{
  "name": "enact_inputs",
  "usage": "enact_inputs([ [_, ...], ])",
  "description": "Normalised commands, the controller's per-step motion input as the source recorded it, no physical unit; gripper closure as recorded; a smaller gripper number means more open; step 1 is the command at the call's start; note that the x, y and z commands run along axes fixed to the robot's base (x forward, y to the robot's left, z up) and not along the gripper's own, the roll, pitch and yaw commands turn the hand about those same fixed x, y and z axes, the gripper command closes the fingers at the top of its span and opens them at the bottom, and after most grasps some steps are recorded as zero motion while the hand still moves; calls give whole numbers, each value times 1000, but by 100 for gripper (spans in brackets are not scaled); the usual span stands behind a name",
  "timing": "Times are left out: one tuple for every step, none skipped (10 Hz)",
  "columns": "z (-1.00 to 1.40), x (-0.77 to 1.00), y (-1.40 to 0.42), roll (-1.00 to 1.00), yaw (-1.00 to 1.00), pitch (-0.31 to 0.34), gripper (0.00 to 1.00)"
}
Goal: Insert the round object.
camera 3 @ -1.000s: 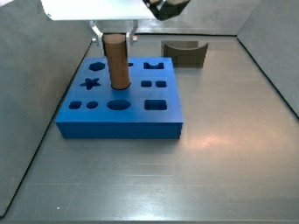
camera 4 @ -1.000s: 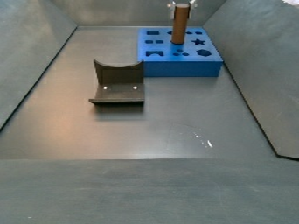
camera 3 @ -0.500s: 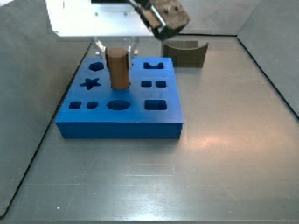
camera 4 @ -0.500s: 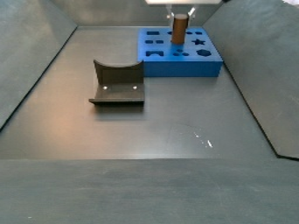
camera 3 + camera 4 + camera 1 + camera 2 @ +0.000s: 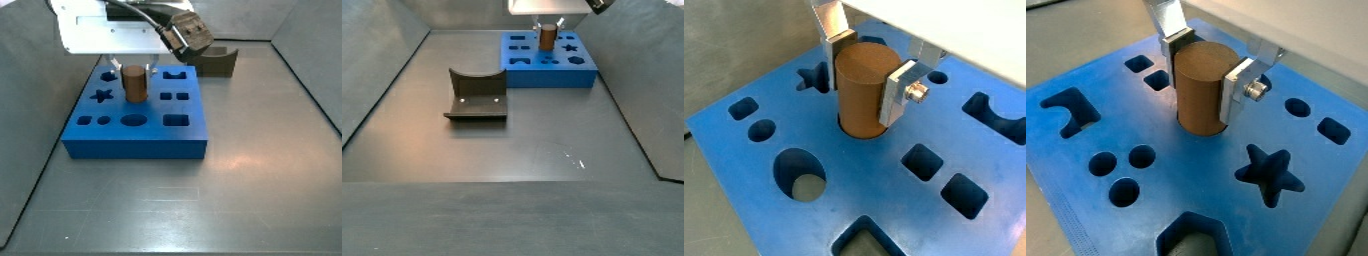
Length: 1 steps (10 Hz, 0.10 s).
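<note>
The round object, a brown wooden peg [image 5: 865, 95], stands upright in a round hole near the middle of the blue block [image 5: 764, 160]. Its lower end is inside the hole. It shows in both wrist views [image 5: 1200, 95] and in both side views [image 5: 135, 84] [image 5: 548, 40]. My gripper [image 5: 867, 72] is right above the block and is shut on the peg, one silver finger [image 5: 898, 92] on each side of its upper part. The gripper also shows in a wrist view [image 5: 1207, 72] and in both side views [image 5: 134, 62] [image 5: 548, 24].
The blue block [image 5: 140, 128] [image 5: 547, 66] has several other shaped holes, among them a star [image 5: 1269, 172] and an oval [image 5: 802, 178]. A dark olive block with a curved notch [image 5: 214, 60] [image 5: 476, 96] lies on the grey floor apart from the blue block. Grey walls surround the floor.
My gripper has come down with the peg. The peg now stands lower, with less of it above the blue block's top.
</note>
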Motion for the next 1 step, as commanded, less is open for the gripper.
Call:
enact_inputs([
  [0,0,0,0,0,0,100],
])
